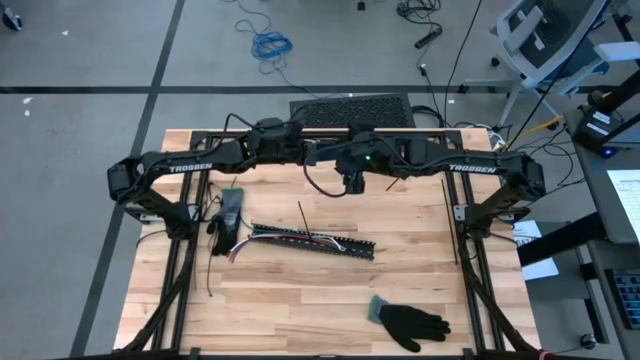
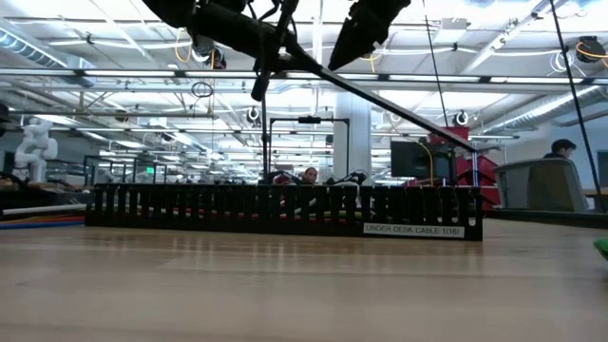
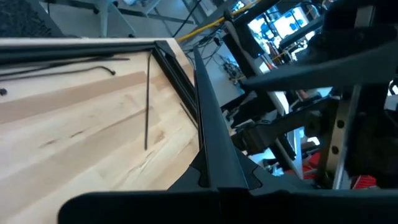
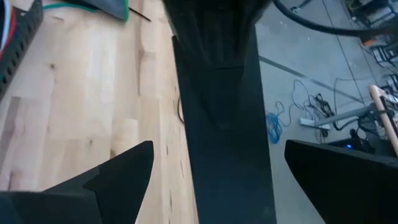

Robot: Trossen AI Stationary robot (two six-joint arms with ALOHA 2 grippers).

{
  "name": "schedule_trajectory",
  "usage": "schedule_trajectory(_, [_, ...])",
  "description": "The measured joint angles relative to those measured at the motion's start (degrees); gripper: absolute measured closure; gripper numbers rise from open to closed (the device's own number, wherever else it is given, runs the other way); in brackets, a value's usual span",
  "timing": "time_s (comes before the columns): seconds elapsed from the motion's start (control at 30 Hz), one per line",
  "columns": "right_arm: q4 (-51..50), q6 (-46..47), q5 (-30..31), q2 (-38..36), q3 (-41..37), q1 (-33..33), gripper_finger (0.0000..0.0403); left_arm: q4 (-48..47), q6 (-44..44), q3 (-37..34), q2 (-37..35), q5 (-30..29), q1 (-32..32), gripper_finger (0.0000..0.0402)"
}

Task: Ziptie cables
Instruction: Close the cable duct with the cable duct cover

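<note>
**A:** Where are the cables [image 1: 290,238] right now?

**B:** Seen from above, they lie along the black slotted strip [image 1: 330,243], a little toward eight o'clock from the middle of the table [image 1: 420,270]. Their loose coloured ends fan out past the strip's nine o'clock end, near a dark gadget [image 1: 229,212].

**A:** And the claws?

**B:** Both arms are folded up at twelve o'clock, well apart from the bundle. The left gripper [image 3: 214,180] is pinched closed on a zip tie; the right gripper [image 4: 214,168] has its fingers spread wide, empty.

**A:** How will the wires handle?

**B:** I'd judge them light, limp and slippery: they'll sag and splay if lifted by one end. Better to pinch the whole bunch mid-length, where the strands run together. The black glove [image 1: 410,321] at five o'clock is out of the way.
</note>
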Motion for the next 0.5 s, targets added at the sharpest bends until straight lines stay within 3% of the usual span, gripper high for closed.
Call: schedule_trajectory(0.5, [0.6, -3.0, -2.7, 0.8, 0.0, -1.6, 0.0049, 0.4, -5.4, 0.0, 0.0, 1.7, 0.0, 0.0402])
